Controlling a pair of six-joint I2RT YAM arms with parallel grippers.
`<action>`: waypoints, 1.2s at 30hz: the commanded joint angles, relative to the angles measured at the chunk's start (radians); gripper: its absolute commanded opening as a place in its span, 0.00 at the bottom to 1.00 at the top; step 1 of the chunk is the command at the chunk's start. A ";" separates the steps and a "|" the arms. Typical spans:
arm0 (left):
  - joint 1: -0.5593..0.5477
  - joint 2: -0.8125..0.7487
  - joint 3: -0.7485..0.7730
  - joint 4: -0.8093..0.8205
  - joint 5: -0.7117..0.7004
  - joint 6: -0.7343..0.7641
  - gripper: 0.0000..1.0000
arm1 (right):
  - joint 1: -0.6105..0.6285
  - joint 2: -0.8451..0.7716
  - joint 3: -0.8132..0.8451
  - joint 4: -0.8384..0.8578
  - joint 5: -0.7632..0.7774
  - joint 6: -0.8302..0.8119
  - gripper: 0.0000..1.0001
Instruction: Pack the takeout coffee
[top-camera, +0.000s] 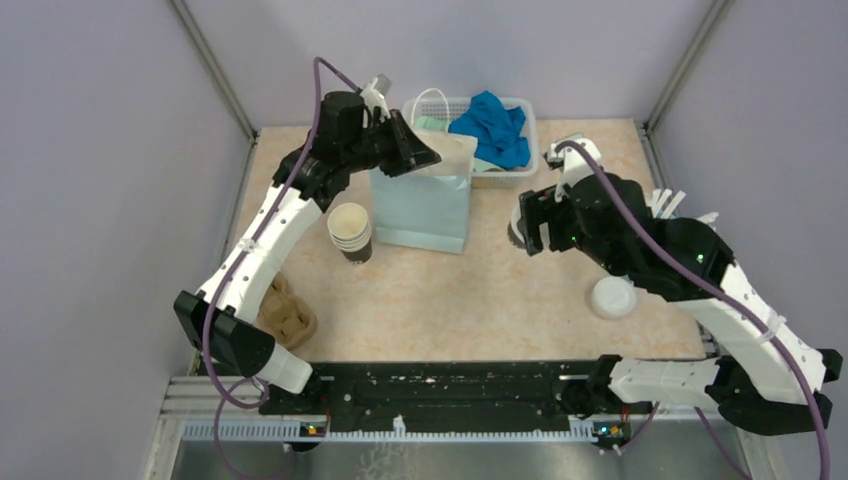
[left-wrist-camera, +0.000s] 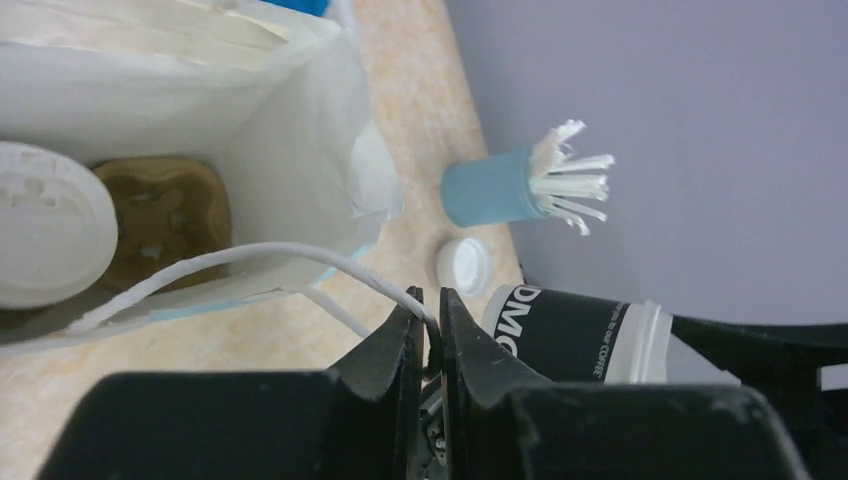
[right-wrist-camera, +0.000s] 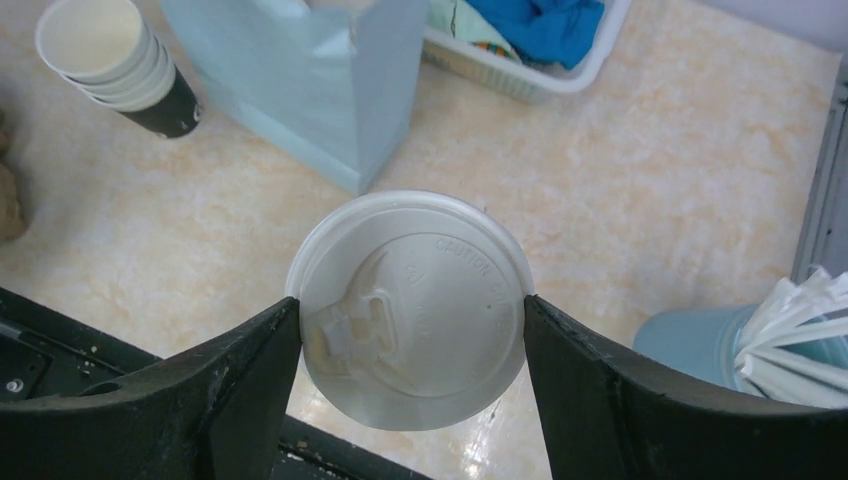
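1. The right claw (right-wrist-camera: 410, 303) is closed on a cup (left-wrist-camera: 570, 335), one finger at each side of its lid (right-wrist-camera: 430, 270). The cup is just right of the bag (top-camera: 425, 205). It is held clear of the table.
2. The left claw (left-wrist-camera: 428, 318) is pressed together on the bag's white cord handle (left-wrist-camera: 250, 255), at the middle of the near side of the bag's mouth.
3. A second cup (left-wrist-camera: 40, 225), lidded, sits in the brown tray (left-wrist-camera: 165, 215) inside the bag. The well beside it looks free.
4. My judgement on handling:
   - The thin paper wall will dent under a hard squeeze.
   - If filled, the cup is top-heavy, and the press-fit lid could pop or leak when tilted.
   - The best hold is on the wall just under the rim, where the rolled lip stiffens it, keeping the cup upright.
5. The bag is soft and its mouth narrow, so a straight-down entry looks safest.
6. A spare lid (top-camera: 612, 297) lies near right, and a stack (top-camera: 350, 232) of open cups stands left of the bag.
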 joint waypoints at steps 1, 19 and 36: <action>-0.003 -0.046 -0.044 0.200 0.221 -0.088 0.14 | 0.008 0.051 0.171 -0.066 -0.004 -0.103 0.77; -0.103 -0.393 -0.423 0.265 0.249 -0.218 0.24 | 0.009 0.198 0.523 -0.106 -0.271 -0.119 0.74; -0.003 -0.231 0.127 -0.485 -0.207 0.213 0.82 | 0.010 0.251 0.542 -0.078 -0.507 -0.054 0.72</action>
